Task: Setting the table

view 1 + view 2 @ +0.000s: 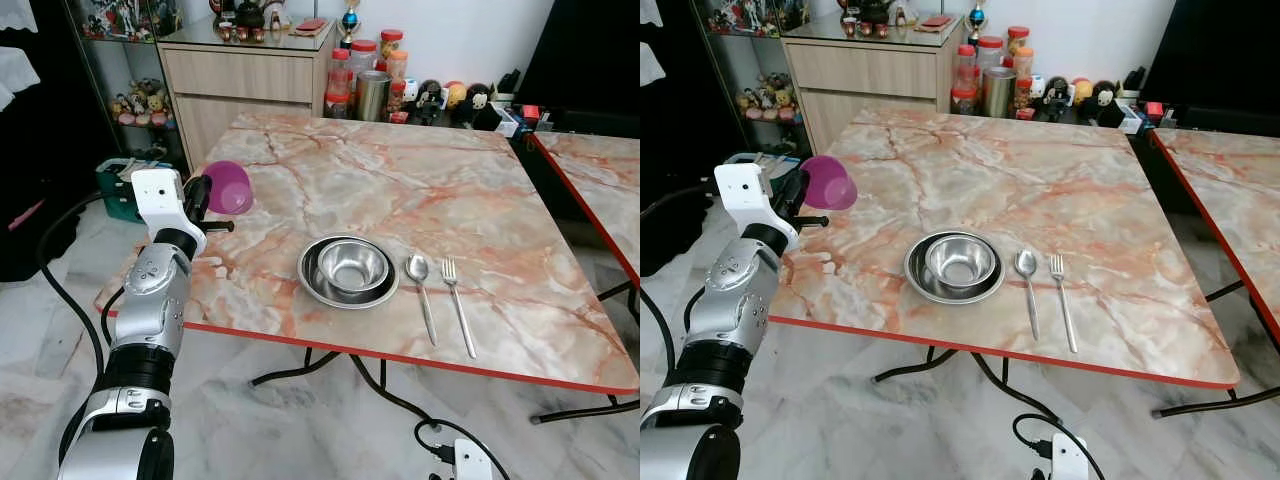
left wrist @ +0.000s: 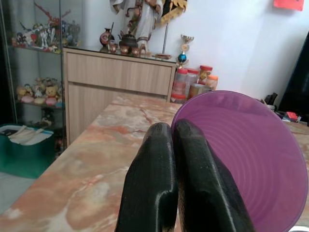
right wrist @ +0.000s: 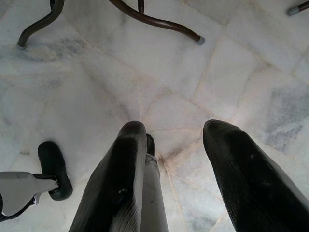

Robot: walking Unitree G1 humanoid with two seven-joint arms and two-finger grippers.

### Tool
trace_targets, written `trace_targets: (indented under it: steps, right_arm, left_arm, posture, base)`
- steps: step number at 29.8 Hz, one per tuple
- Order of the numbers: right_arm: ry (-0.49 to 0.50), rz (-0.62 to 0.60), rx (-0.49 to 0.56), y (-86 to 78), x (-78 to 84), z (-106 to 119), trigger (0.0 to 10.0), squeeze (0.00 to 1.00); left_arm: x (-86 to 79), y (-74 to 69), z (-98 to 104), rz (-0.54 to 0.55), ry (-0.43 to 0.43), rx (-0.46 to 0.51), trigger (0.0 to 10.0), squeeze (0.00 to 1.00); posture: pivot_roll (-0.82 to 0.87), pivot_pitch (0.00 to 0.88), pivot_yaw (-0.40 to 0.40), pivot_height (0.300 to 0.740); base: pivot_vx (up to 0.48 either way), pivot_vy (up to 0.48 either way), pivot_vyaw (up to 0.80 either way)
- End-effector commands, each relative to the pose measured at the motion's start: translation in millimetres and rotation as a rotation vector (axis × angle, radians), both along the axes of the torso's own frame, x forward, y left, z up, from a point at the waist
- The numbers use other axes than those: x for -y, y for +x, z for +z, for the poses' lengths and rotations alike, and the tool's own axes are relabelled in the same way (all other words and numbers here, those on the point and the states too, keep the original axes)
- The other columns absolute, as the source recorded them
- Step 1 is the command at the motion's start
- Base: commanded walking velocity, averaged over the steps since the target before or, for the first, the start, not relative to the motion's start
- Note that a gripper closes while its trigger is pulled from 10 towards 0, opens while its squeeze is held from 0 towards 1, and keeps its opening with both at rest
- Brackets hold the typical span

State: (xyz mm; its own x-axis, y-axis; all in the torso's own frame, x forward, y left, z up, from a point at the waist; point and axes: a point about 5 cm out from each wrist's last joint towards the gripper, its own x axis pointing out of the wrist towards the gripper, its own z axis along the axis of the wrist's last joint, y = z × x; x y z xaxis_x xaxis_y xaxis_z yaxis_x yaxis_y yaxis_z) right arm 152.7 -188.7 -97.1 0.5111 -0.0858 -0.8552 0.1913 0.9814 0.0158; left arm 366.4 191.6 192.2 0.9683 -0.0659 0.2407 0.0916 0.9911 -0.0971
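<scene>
On the square marble-patterned table (image 1: pixel 420 180), a small steel bowl (image 1: pixel 353 265) sits in a wider shallow steel bowl (image 1: pixel 312 282). At its 3 o'clock lie a steel spoon (image 1: pixel 422 292), then a steel fork (image 1: pixel 459 303). At 10 o'clock, over the table's edge, the left gripper (image 1: pixel 205 197) carries a purple plastic cup (image 1: pixel 229 187).

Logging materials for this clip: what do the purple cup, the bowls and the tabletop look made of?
Purple cup, in the left pincer: likely translucent plastic; ridged wall lets light through. Nested bowls: polished metal, probably stainless steel, mirror-like glints. Tabletop: glossy marble pattern; red edging suggests laminate rather than stone.
</scene>
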Motion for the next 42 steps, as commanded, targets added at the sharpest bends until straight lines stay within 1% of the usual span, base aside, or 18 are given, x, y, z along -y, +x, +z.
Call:
trace_targets:
  steps: [1, 5, 10, 26, 31, 35, 42]
  right_arm:
    - [0.003, -0.009, 0.008, 3.2, -0.4, 1.2, 10.0, 0.0]
    - [-0.014, 0.001, -0.016, 1.5, 0.3, 0.3, 10.0, 0.0]
    - [-0.006, 0.011, -0.031, -0.1, -0.7, -0.7, 10.0, 0.0]
    - [-0.004, 0.017, -0.02, 2.4, -4.0, 0.1, 10.0, 0.0]
    - [-0.004, 0.016, -0.023, 2.1, -4.4, -0.2, 10.0, 0.0]
    - [0.013, 0.023, -0.023, 0.9, -6.1, -0.8, 10.0, 0.0]
    - [0.008, 0.008, -0.015, 0.8, -4.5, -0.5, 10.0, 0.0]
  left_arm:
    - [-0.7, 2.2, 3.1, 0.008, 0.006, -0.001, 10.0, 0.0]
    - [-2.0, 2.2, 3.2, 0.014, 0.01, -0.002, 10.0, 0.0]
    - [-3.4, 1.8, 3.0, 0.017, 0.011, -0.002, 10.0, 0.0]
    - [-3.4, 1.7, 3.9, 0.014, 0.012, 0.0, 10.0, 0.0]
    - [-3.4, 1.6, 3.9, 0.015, 0.012, -0.001, 10.0, 0.0]
    - [-3.8, 1.6, 4.2, 0.016, 0.014, 0.0, 10.0, 0.0]
    - [-4.1, 1.7, 4.7, 0.016, 0.016, 0.001, 10.0, 0.0]
  posture:
    - [0.02, 0.0, -0.044, 0.74]
    - [0.02, 0.0, -0.045, 0.74]
    - [0.02, 0.0, -0.046, 0.74]
    - [0.02, 0.0, -0.046, 0.74]
    - [0.02, 0.0, -0.045, 0.74]
    - [0.02, 0.0, -0.043, 0.74]
    - [0.02, 0.0, -0.043, 0.74]
  base:
    - [0.0, 0.0, 0.0]
    - [0.137, 0.0, 0.0]
    - [0.0, 0.0, -0.22]
    - [0.034, 0.0, -0.03]
    - [0.265, 0.0, 0.0]
    - [0.268, 0.0, -0.56]
    - [0.269, 0.0, 0.0]
